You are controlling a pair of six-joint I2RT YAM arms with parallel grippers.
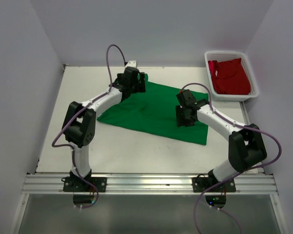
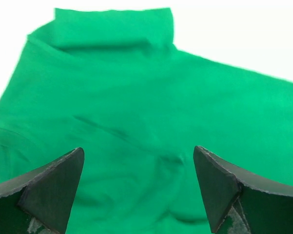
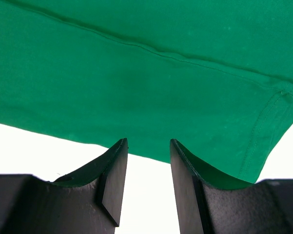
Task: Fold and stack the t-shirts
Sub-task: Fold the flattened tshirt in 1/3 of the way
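From above, the green t-shirt (image 1: 153, 114) lies spread centrally, the red t-shirt (image 1: 231, 75) heaped in the basket (image 1: 224, 52). Left wrist: the left gripper (image 2: 139, 190) gapes over wrinkled cloth and may pinch two layers. Right wrist: the right gripper (image 3: 148, 180), narrowly parted at the hem, may close on nothing.

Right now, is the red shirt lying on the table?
No, the red shirt sits in the basket at the far right corner.
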